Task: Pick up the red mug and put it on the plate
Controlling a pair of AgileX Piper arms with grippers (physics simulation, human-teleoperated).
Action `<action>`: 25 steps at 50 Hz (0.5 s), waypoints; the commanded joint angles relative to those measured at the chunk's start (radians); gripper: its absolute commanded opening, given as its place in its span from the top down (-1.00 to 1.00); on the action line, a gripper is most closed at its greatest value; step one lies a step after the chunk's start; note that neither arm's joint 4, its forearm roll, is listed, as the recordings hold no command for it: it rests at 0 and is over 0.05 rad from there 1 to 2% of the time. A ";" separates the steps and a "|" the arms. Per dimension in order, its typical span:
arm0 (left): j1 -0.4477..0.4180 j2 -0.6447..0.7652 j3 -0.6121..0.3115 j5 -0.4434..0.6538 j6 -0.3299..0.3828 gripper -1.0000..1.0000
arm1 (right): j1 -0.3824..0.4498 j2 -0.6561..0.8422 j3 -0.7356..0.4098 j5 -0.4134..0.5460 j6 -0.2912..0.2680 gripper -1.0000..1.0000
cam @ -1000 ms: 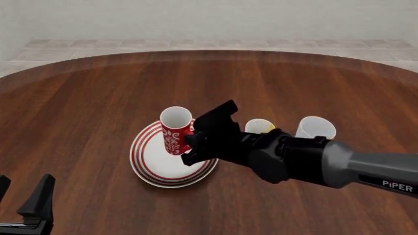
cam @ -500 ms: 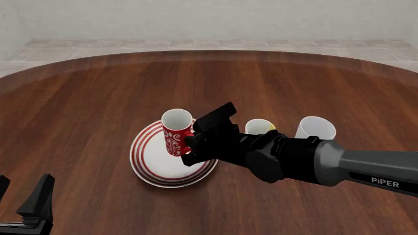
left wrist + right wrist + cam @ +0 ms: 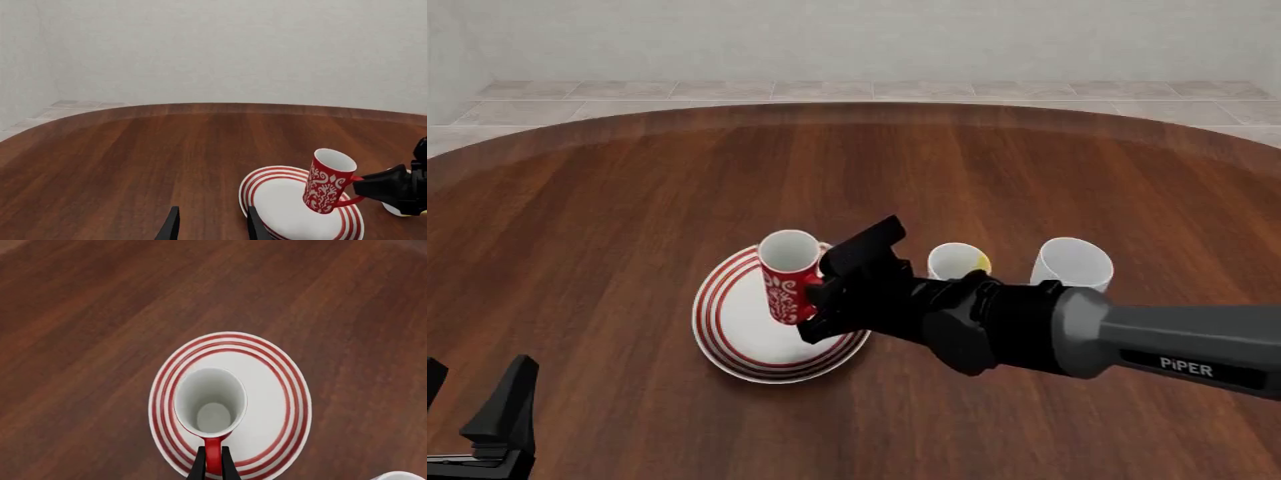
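A dark wooden table (image 3: pixel 627 200) stood before pale walls. We held the red mug (image 3: pixel 786 277) by its handle, our right gripper (image 3: pixel 823 297) pinched narrow on it, tilted just over the plate (image 3: pixel 723 325) for setting down. Our left gripper (image 3: pixel 474 415) waited near-left, apart.

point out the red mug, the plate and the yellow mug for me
red mug (image 3: pixel 325 186): left wrist view, on its patterned side wall.
plate (image 3: pixel 280 390): right wrist view, on the bare white area inside the red rings.
yellow mug (image 3: pixel 957 262): front view, on its rim, beside the right arm.
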 commanded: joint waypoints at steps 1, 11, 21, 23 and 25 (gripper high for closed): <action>-0.001 0.000 -0.003 0.003 0.000 -1.00 | -0.007 0.009 -0.006 -0.004 0.002 1.00; -0.002 0.000 -0.002 0.001 0.001 -1.00 | -0.011 0.025 -0.019 0.001 -0.008 1.00; -0.001 0.000 -0.004 0.001 -0.001 -1.00 | -0.011 0.050 -0.032 -0.003 -0.006 1.00; 0.000 0.000 -0.004 0.002 -0.001 -1.00 | -0.013 0.054 -0.036 -0.003 -0.002 1.00; 0.000 0.000 -0.006 0.004 -0.001 -1.00 | -0.014 0.055 -0.038 -0.004 -0.002 1.00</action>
